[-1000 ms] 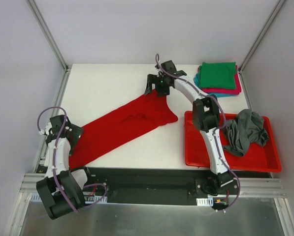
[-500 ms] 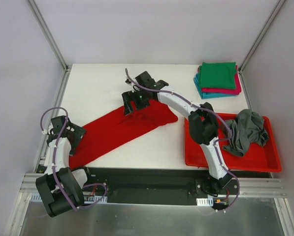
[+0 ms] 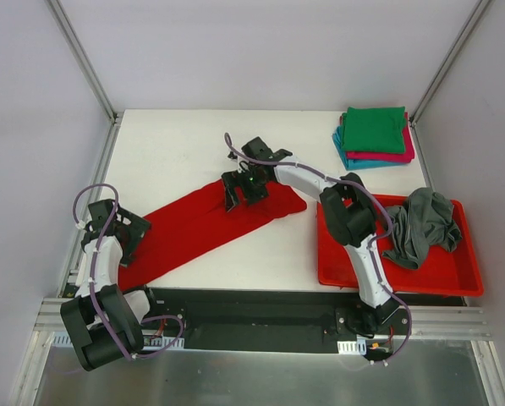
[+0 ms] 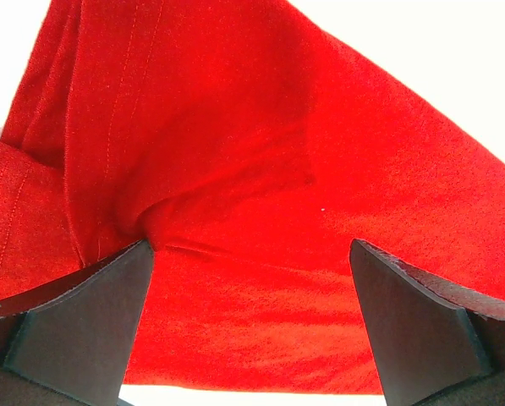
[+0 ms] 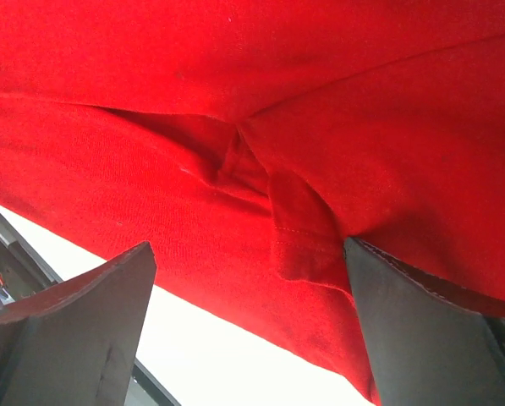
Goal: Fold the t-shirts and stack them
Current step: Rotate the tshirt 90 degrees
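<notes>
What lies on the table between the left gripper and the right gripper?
The red shirt lies there, a long slanted band running from the left gripper to the right gripper; the top view shows it.

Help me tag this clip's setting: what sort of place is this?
Probably a lab robot cell, not a home: a white table boxed by plain panels on aluminium posts, two arms bolted to a metal rail.

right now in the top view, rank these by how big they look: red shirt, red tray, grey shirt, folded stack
1. red tray
2. red shirt, a long strip covering less area
3. folded stack and grey shirt: about alike, and the grey one is crumpled, so not ranked
</notes>
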